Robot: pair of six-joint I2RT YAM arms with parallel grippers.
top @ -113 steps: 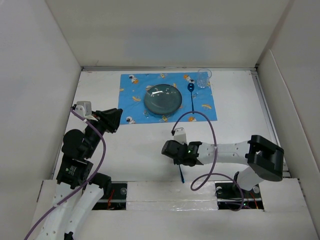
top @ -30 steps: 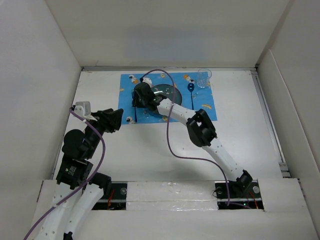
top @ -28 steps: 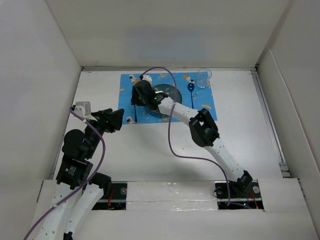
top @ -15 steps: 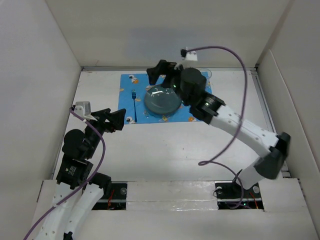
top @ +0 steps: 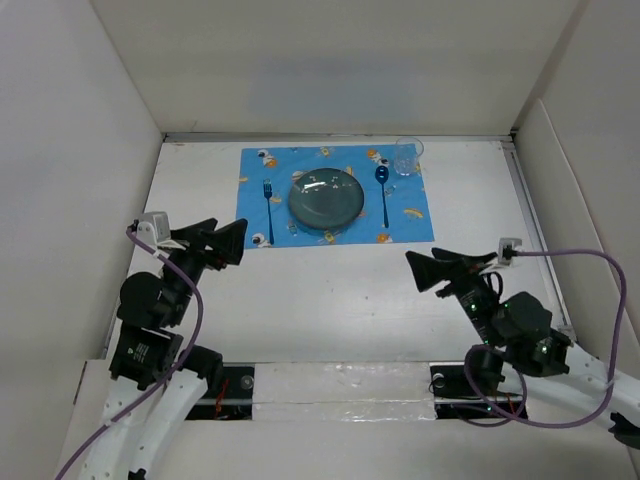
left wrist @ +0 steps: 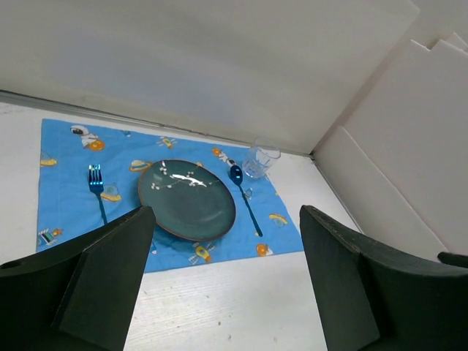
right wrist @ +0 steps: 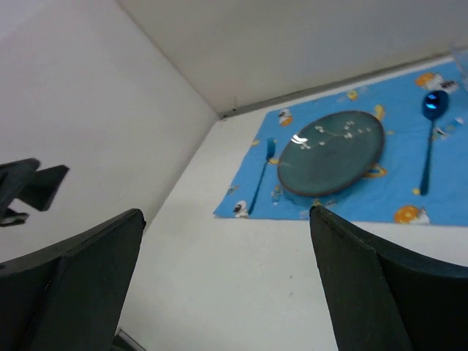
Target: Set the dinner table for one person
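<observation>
Spanning the floor between the white walls (top: 330,70), the dinner table (top: 330,290) lies under both arms, and their bases cover part of its near edge. Toward its far edge sits a blue placemat (top: 350,160) whose cartoon prints include astronauts.

A dark teal plate (top: 326,198) rests at the mat's middle. The white flecks on it may be glare or pattern; which cannot be told. A blue fork (top: 268,205) lies on the mat left of the plate and apart from it, tines toward the far wall. A blue spoon (top: 384,192) lies to the plate's right, bowl at the far end. A clear glass (top: 407,156) stands upright at the mat's far right corner, just beside the spoon's bowl. Whether its base sits wholly on the mat is unclear.

The left gripper (left wrist: 226,209) hangs above the table's near left part, well apart from the setting, its jaws spread wide with nothing between them. In its own view its fingers hide the mat's near corners.

The right gripper (right wrist: 227,210) hovers over the near right part, likewise released and empty. Its camera cuts the glass down to a sliver at the right edge and catches only part of the left gripper at the left edge.
</observation>
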